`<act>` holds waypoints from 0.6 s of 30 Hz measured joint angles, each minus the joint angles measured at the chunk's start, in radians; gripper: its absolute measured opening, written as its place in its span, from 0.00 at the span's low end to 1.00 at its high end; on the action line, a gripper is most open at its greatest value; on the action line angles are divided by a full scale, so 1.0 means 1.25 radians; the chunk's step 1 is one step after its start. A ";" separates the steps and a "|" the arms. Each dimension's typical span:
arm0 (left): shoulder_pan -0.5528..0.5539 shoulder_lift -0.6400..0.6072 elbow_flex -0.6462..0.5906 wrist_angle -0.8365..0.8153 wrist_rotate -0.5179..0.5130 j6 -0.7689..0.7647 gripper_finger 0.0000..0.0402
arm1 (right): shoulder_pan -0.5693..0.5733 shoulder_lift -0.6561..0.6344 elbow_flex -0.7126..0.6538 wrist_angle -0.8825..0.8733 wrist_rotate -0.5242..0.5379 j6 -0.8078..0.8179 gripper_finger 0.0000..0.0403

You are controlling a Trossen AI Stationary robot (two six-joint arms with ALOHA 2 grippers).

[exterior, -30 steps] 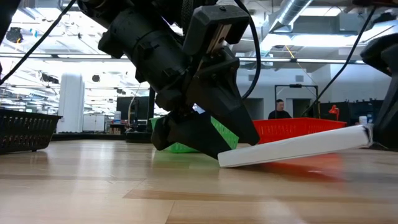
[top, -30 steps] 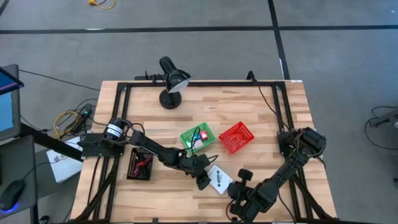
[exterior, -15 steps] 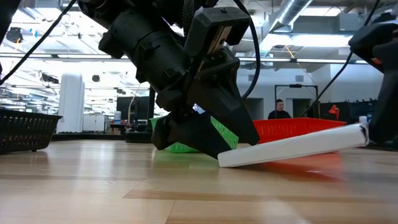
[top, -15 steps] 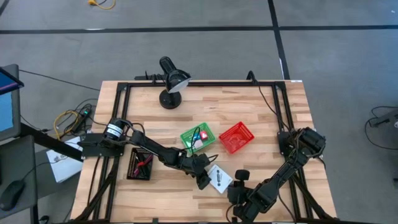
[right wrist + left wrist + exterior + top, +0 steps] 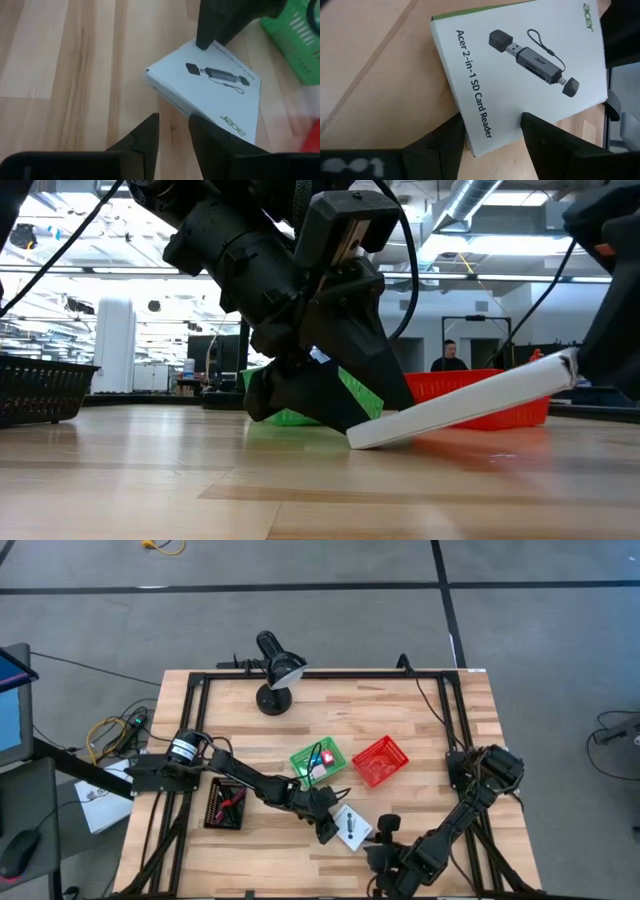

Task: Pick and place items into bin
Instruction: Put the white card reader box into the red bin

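Observation:
A white card-reader box (image 5: 352,826) with a black picture on its face lies near the table's near edge, between both grippers. In the low view the box (image 5: 460,405) is tilted: its left end rests on the table and its right end is raised. My left gripper (image 5: 328,832) is open at the low end, with one box corner between its fingers (image 5: 492,125). My right gripper (image 5: 383,832) is narrowly open (image 5: 173,120) at the raised end. A red-pink block (image 5: 327,757) lies in the green bin (image 5: 318,762). My left gripper comes slanting down from the table's left. The box's low corner (image 5: 472,147) sits between its two spread fingers, and one finger (image 5: 540,130) lies over the box's near edge. That end (image 5: 362,440) rests on the table. My right gripper meets the box's raised right end (image 5: 562,366) slanting down from the table's right. One finger (image 5: 200,125) touches the box's lower edge (image 5: 187,107). Whether it reaches under the box, I cannot tell.
A red bin (image 5: 380,760) stands right of the green bin, behind the box. A black bin (image 5: 225,803) holding a black-and-red tool sits under the left arm. A lamp (image 5: 272,675) stands at the far edge. Bare wood lies near the table's near-left corner.
My right gripper has moved toward the table's left, up against the box. The box's right end has tipped upward, while its left end has stayed on the table at my left gripper.

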 joint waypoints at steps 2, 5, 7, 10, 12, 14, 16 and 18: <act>0.000 0.000 0.000 -0.001 0.001 0.000 0.46 | 0.000 0.000 0.002 0.001 0.009 -0.010 0.27; 0.000 0.000 0.000 -0.002 0.005 0.000 0.46 | 0.004 0.001 0.012 0.000 0.018 -0.045 0.27; 0.000 -0.001 0.000 -0.001 0.010 0.000 0.46 | 0.009 0.001 0.020 0.000 0.040 -0.077 0.27; -0.001 -0.002 0.000 0.002 0.015 -0.001 0.46 | 0.015 0.001 0.029 0.010 0.098 -0.133 0.27; -0.002 -0.002 0.000 0.008 0.020 -0.004 0.46 | 0.015 0.000 0.031 0.029 0.143 -0.187 0.27; -0.002 -0.001 0.000 0.019 0.030 -0.003 0.46 | 0.014 -0.002 0.032 0.055 0.189 -0.257 0.27; -0.003 0.009 0.000 0.045 0.035 -0.003 0.45 | 0.004 -0.003 0.036 0.085 0.225 -0.307 0.27; -0.008 0.003 0.003 0.085 0.048 -0.003 0.45 | -0.013 0.003 0.027 0.099 0.231 -0.343 0.27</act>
